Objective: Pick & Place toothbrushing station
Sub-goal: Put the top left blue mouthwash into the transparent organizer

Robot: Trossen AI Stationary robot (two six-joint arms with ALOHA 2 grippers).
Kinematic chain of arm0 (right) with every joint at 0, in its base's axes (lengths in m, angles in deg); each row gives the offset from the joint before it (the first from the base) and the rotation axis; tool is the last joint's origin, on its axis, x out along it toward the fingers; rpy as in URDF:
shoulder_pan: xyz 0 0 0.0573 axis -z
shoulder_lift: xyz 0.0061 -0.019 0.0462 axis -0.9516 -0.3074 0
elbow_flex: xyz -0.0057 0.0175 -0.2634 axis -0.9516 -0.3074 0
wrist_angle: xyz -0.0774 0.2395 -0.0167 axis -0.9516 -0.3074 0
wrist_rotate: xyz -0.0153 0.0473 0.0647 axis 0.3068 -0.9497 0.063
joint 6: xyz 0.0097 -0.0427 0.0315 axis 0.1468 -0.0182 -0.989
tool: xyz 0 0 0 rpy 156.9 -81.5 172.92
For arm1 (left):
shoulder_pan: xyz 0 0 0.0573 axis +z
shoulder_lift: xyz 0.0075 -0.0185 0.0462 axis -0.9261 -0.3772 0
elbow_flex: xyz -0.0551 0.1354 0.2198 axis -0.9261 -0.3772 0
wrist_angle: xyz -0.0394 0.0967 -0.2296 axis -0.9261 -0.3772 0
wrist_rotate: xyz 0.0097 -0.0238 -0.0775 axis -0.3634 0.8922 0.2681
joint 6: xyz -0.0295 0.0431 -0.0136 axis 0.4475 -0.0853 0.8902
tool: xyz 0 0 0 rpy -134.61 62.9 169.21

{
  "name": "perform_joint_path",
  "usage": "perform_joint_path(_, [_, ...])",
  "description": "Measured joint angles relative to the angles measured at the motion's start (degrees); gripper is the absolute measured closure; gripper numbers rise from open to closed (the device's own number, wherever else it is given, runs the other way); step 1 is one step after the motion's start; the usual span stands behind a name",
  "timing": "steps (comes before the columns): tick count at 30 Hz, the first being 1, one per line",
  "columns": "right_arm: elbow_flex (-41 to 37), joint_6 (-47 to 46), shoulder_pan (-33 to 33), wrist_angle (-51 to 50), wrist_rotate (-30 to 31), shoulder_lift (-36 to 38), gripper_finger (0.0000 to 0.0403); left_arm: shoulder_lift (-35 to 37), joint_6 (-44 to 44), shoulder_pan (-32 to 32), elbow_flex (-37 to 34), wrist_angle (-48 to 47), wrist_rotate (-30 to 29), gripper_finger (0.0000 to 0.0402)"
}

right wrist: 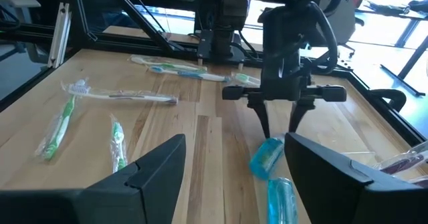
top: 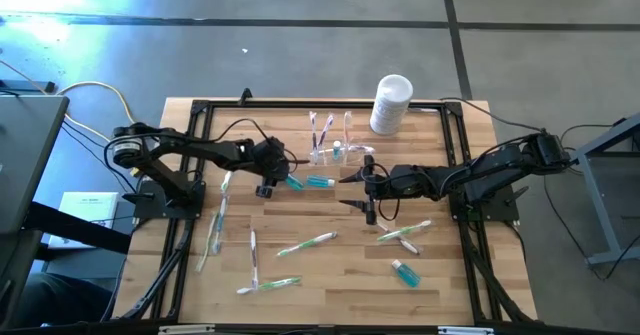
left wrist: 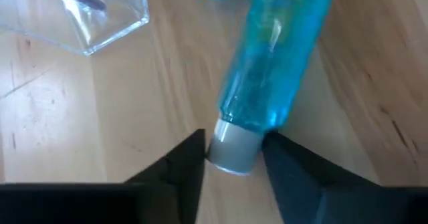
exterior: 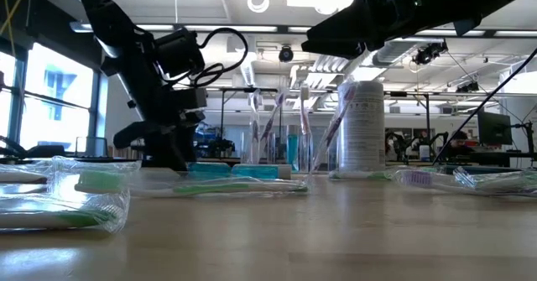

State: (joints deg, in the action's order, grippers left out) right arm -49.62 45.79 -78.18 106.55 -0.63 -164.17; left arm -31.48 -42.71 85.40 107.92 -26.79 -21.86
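The toothbrushing station (top: 335,150) is a clear holder with purple toothbrushes standing in it, on the table's far middle. Just nearer lie two blue tubes; the left one (left wrist: 274,50) has a grey cap. My left gripper (top: 268,187) is down at this tube's cap end, its fingers closed in on the cap. My right gripper (top: 362,190) hangs open above the table right of the tubes, holding nothing. My left gripper has the blue tube's grey cap (left wrist: 234,154) between its two fingers (left wrist: 194,160), one on each side. The fingers slant down from the table's left, in line with the tube. The tube lies flat on the wood, its body pointing away from the gripper.
A white cylindrical container (top: 391,103) stands at the far right. Wrapped toothbrushes lie scattered on the near half (top: 305,243) and left side (top: 212,230). Another blue tube (top: 405,272) lies near right. A black frame (top: 200,110) borders the table.
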Motion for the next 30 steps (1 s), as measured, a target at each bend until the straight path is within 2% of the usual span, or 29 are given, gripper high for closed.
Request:
perform_joint_path(4, [0.0, 0.0, 0.0, -0.1, 0.0, 0.0, 0.0156, 0.0, -0.1, 0.0, 0.0, -0.1, 0.4, 0.0320])
perform_joint_path(12, [0.0, 0.0, 0.0, -0.3, 0.0, 0.0, 0.0156, 1.1, 1.7, -0.5, 0.0, -1.7, 0.3, 0.0320])
perform_joint_path(16, [0.0, 0.0, 0.0, -0.5, 0.0, 0.0, 0.0156, 3.9, 4.1, -3.2, 2.2, -11.1, -1.3, 0.0320])
perform_joint_path(18, [0.0, 0.0, 0.0, -0.5, 0.0, 0.0, 0.0156, 4.6, 5.3, -5.9, 5.1, -17.5, -4.6, 0.0320])
perform_joint_path(23, [0.0, 0.0, 0.0, -0.5, 0.0, 0.0, 0.0156, 5.1, 7.4, -13.7, 14.2, -32.3, -17.1, 0.0320])
perform_joint_path(27, [0.0, 0.0, -0.7, -0.3, 0.1, 0.0, 0.0160, 5.1, 4.8, -20.3, 21.3, -37.6, -24.9, 0.0320])
perform_joint_path(30, [0.0, 0.2, -1.5, 0.1, 0.0, 0.1, 0.0171, 5.1, 0.0, -24.7, 25.6, -40.0, -34.1, 0.0320])
